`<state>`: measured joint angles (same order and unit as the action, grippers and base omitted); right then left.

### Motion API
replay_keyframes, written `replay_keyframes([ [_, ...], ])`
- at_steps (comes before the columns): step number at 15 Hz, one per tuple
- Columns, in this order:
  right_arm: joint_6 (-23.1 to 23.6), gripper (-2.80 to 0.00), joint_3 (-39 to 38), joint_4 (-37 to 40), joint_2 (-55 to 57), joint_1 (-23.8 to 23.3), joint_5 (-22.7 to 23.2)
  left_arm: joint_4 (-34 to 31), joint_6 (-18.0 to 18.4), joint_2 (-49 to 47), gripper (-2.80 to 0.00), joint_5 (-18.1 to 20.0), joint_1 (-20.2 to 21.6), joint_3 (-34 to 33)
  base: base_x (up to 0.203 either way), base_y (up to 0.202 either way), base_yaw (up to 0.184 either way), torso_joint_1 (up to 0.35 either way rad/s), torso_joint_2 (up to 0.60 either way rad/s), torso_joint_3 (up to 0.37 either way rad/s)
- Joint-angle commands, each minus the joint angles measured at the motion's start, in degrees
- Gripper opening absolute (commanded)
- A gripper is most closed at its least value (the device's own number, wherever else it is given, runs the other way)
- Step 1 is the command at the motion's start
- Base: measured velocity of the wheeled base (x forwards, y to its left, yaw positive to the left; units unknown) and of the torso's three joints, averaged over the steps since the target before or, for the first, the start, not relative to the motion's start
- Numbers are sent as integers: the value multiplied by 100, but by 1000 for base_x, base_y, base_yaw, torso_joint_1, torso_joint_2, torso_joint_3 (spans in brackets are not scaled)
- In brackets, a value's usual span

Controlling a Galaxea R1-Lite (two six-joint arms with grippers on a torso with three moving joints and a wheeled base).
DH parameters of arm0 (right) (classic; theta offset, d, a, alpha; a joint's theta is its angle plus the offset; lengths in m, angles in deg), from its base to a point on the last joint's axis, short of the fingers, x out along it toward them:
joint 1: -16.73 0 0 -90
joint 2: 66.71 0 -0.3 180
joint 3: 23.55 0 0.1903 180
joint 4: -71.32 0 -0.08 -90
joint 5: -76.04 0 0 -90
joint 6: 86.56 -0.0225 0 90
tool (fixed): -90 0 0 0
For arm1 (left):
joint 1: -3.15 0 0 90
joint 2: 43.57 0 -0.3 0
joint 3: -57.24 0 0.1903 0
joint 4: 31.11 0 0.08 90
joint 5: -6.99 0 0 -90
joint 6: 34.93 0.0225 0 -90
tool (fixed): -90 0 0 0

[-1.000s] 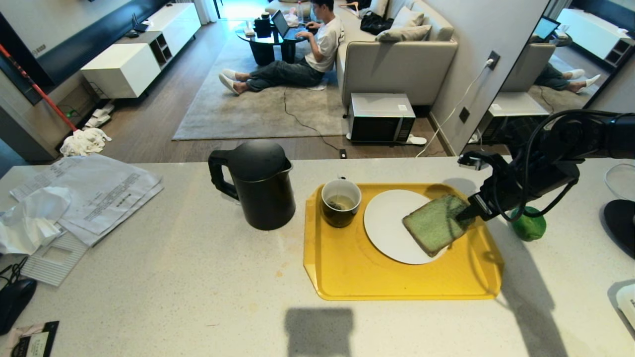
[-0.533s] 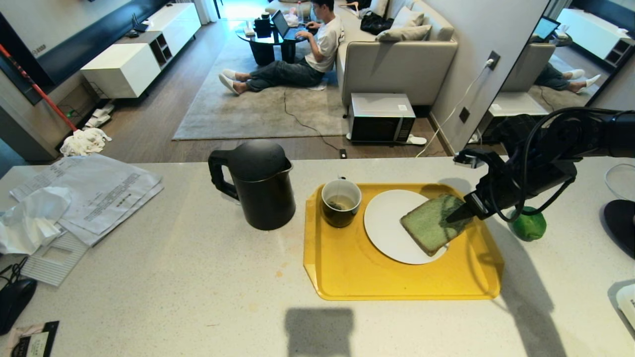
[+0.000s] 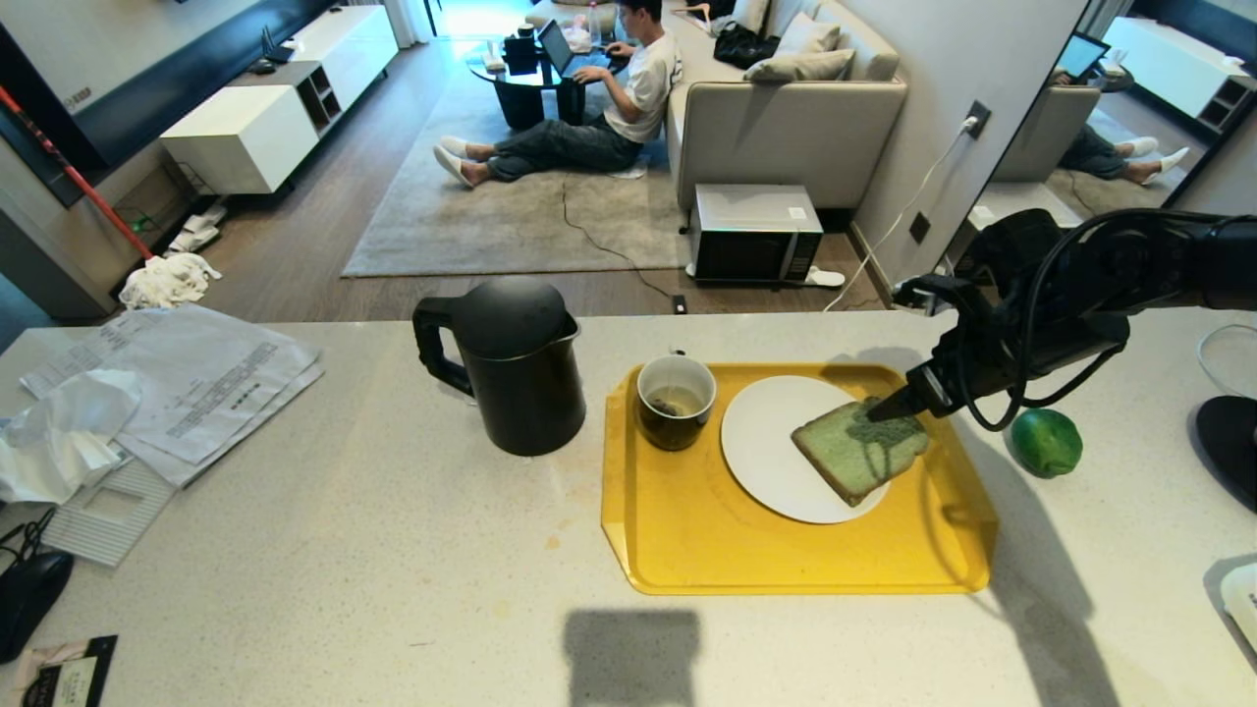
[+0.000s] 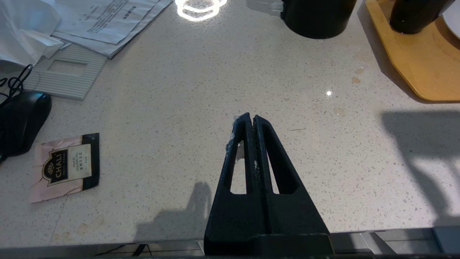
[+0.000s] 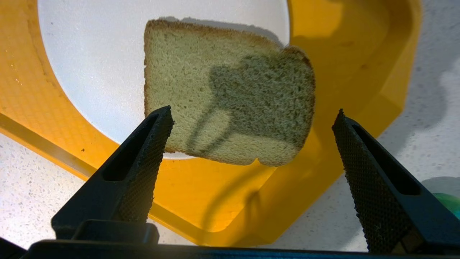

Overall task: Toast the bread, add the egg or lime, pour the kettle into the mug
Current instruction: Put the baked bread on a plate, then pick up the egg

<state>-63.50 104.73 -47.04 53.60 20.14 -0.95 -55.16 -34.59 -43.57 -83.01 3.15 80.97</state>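
Note:
The pale green bread (image 3: 856,452) lies flat on the right edge of a white plate (image 3: 761,442), one corner hanging over the yellow tray (image 3: 687,550). My right gripper (image 3: 889,406) hovers just above the bread's far right corner. In the right wrist view it (image 5: 254,113) stands wide open, with the bread (image 5: 215,93) below and free of both fingers. The mug (image 3: 675,401) stands on the tray's left side, tea bag inside. The black kettle (image 3: 520,368) stands left of the tray. The lime (image 3: 1046,442) sits on the counter right of the tray. The egg is out of view. My left gripper (image 4: 251,118) is shut and empty over bare counter.
Papers and a plastic bag (image 3: 187,383) cover the counter's left end, with a black mouse (image 3: 29,589) and a tea sachet (image 4: 66,165) near the front. A black round base (image 3: 1228,432) sits at the right edge. A person (image 3: 609,108) sits on the floor beyond the counter.
My right gripper opened and let go of the bread, which dropped from a tilt to lie flat on the plate's edge. The gripper lifted slightly up and away.

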Motion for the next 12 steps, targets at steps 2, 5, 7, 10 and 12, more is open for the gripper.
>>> replay_keyframes([
  [2,5,0,1,-21,-401,5,9,-2,2,-9,-280,0,0,0,0,0,0,0,0,0],
  [5,-11,0,-64,-22,-922,-24,9,-2,2,-9,-280,-7,0,0,0,0,0,0,0,0],
  [7,-62,-280,-92,-18,-1231,-49,9,-2,2,-9,-280,0,0,0,0,0,0,0,0,0],
  [10,-114,-280,-206,-22,-1744,-89,1,-2,2,-9,-280,0,0,0,0,0,0,0,0,0],
  [12,-293,-280,-314,-34,-2162,-165,-22,-2,2,-9,-280,-9,0,0,0,0,0,0,0,0],
])
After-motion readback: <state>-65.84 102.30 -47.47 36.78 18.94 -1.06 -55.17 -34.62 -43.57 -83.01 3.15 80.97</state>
